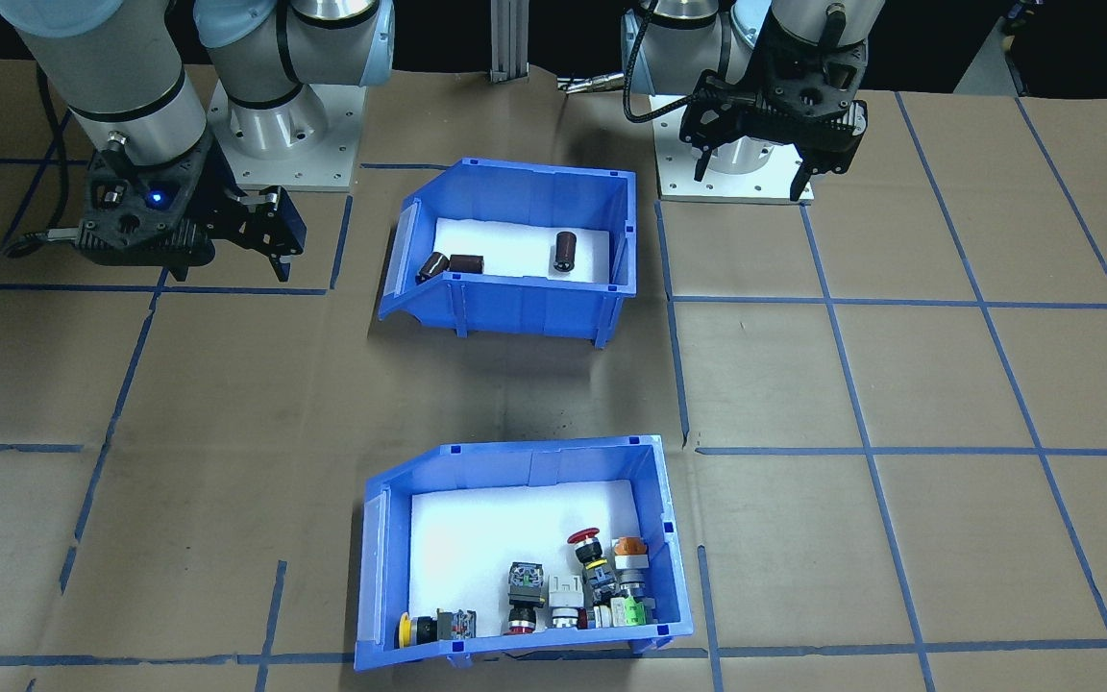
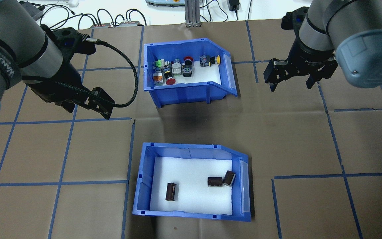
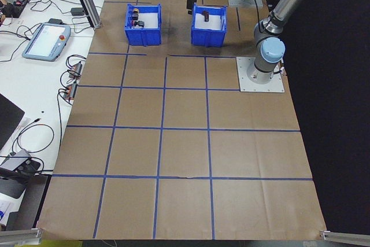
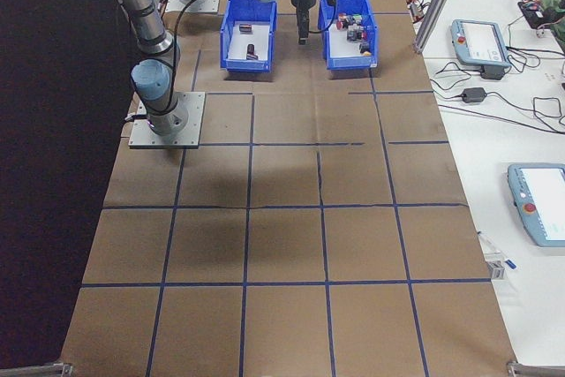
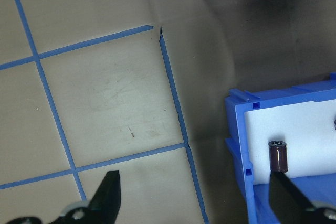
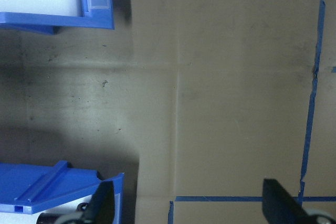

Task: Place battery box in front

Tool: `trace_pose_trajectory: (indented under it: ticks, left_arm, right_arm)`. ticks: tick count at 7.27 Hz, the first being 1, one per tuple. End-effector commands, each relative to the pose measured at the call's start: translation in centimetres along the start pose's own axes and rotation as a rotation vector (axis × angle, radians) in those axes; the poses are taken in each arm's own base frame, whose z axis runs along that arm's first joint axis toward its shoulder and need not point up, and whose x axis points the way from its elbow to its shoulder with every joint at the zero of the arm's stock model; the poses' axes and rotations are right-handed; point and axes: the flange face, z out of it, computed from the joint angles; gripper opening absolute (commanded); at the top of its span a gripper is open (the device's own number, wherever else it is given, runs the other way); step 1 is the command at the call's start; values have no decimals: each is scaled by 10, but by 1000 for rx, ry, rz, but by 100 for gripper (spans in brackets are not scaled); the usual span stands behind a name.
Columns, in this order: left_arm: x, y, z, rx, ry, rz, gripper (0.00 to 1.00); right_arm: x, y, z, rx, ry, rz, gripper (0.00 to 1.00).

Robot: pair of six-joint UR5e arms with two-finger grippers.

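Left gripper (image 2: 99,105): fingers apart, nothing between them, hovering over bare table (image 2: 277,139) to the left of both bins. Right gripper (image 2: 290,81): fingers likewise spread and empty, hovering to the right of the switch bin (image 2: 187,88). The battery box (image 2: 191,212) sits on the table on the robot's side, its clear-lipped sloped end toward the robot's right. Three dark cylinders (image 2: 171,192) lie on its white foam floor, two seemingly touching near the sloped end. The switch bin stands farther from the robot, well apart.
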Motion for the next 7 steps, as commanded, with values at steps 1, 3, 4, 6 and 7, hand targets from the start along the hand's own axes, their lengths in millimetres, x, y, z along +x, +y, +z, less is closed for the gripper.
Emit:
trace_pose_trajectory:
  ticks: [1, 3, 4, 6, 7]
  left_arm:
    - [0, -1, 2, -3, 0, 0, 99]
    - [-3, -4, -4, 17, -20, -1, 99]
    - [-4, -2, 9, -11, -22, -18, 99]
    - [-7, -2, 10, -5, -22, -309, 99]
    - [-2, 13, 1, 9, -28, -577, 99]
  right_arm:
    - [0, -1, -1, 3, 3, -1, 100]
    - [0, -1, -1, 3, 3, -1, 100]
    - [0, -1, -1, 2, 6, -1, 100]
    - [0, -6, -3, 10, -3, -4, 100]
    - [-1, -11, -1, 5, -7, -47, 100]
